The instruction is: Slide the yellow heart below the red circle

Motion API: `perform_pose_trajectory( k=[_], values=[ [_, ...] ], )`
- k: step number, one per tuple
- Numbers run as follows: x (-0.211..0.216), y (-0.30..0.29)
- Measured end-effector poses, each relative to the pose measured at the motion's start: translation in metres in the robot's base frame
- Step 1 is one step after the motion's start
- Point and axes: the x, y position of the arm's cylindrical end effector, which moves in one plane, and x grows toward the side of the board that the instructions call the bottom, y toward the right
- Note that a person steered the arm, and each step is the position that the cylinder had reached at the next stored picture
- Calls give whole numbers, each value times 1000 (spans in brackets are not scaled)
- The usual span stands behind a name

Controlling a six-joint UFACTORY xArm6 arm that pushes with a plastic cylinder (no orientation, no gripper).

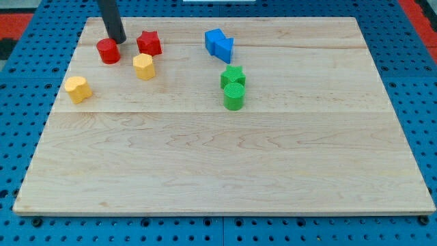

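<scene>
The yellow heart (78, 89), which I take to be the lobed yellow block, though its shape is hard to read, sits near the desk's (225, 164) left edge. It lies nearer than the red circle (108, 51) and to its left, well apart from it. The other yellow block (143, 66) looks like a hexagon and lies right of the circle, with the red star (149, 43) just beyond it.

My tip (119, 41) is at the circle's far-right edge, touching or nearly so. There is no gripper on this rod, so nothing is grasped or released.

To do this step well, first draw my tip away from the circle toward the far side, so you don't nudge it. Then swing wide around its left and come in on the heart's left face. Push rightward through the heart's middle — an off-centre push will probably spin it. Go slowly and stop when it sits directly on the circle's near side, short of the yellow hexagon.
</scene>
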Motion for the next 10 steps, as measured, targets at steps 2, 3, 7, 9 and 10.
perform_pose_trajectory(
  k=[2,3,7,9,10],
  values=[
    [23,-57],
    [30,-21],
    [153,-68],
    [123,-25],
    [140,-39]
  ],
)
